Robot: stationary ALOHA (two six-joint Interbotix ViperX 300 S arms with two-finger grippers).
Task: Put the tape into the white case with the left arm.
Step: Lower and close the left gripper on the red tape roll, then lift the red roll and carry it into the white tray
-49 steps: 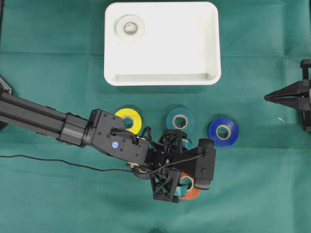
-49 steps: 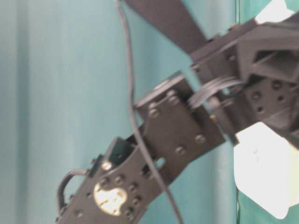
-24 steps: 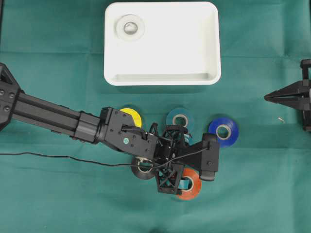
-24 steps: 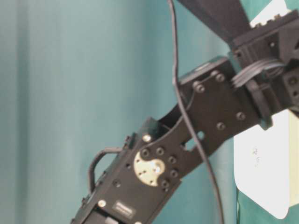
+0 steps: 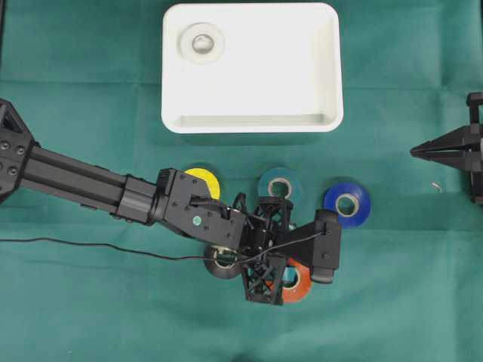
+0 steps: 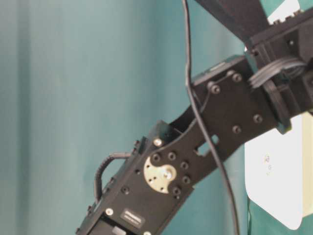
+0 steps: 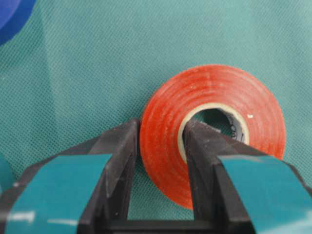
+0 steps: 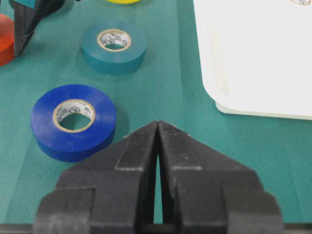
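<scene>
Orange tape roll [image 7: 214, 131] wall pinched by left gripper [image 7: 161, 146], one finger through core, jaws clamped.

surface: green cloth-covered table [image 5: 90, 317]
far edge: shallow white rectangular plastic case [image 5: 302, 121]
middle: yellow tape roll [image 5: 202, 179], teal tape roll [image 5: 280, 184], blue tape roll [image 5: 347, 204], orange tape roll [image 5: 299, 280], black tape roll [image 5: 219, 265]

A black arm [image 6: 195, 161] fills most of the view, running diagonally from the lower left to the upper right. Its plates are studded with screws, and a round silver fitting [image 6: 160, 176] sits on the lower segment. A thin black cable [image 6: 205, 117] hangs down across it from the top edge, and a bundle of ribbed wires [image 6: 274, 78] loops at the upper right joint. Behind it is a blurred teal backdrop [image 6: 63, 98]. At the right edge, partly behind the arm, is the white case [image 6: 279, 181].
</scene>
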